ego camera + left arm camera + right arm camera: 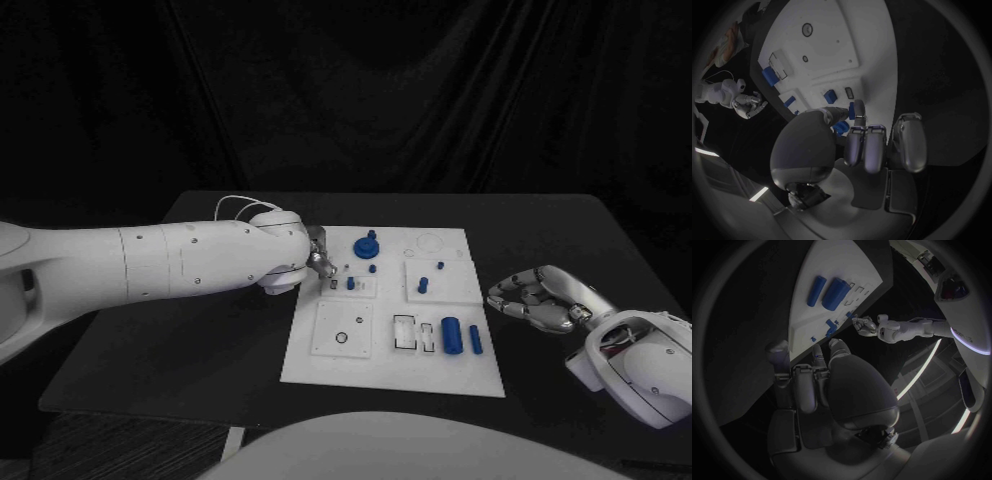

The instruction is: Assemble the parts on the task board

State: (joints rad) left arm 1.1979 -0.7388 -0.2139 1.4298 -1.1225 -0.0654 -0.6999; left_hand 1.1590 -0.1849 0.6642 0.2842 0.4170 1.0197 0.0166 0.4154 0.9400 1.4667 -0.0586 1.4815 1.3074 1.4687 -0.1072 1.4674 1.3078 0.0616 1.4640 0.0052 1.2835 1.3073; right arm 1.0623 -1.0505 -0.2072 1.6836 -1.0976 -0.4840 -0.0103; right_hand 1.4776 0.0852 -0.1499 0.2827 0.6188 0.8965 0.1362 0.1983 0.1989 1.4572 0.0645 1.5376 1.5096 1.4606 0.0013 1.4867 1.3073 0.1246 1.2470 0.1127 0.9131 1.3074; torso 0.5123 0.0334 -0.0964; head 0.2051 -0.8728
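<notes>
One small blue part [852, 109] is pinched in the left hand [307, 262] above the task board [325, 350] — its long axis roughly upright. The right hand [537, 298] is kept well apart, curled on nothing.

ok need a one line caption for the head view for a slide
Left hand reaches over the white task board among small blue parts, while the right hand waits curled beside the board's right edge.

The white task board [325, 365] lies flat mid-table. Blue parts — a round knob [366, 245] at its twelve o'clock, two cylinders [451, 335] lying at four o'clock — sit on it.
</notes>
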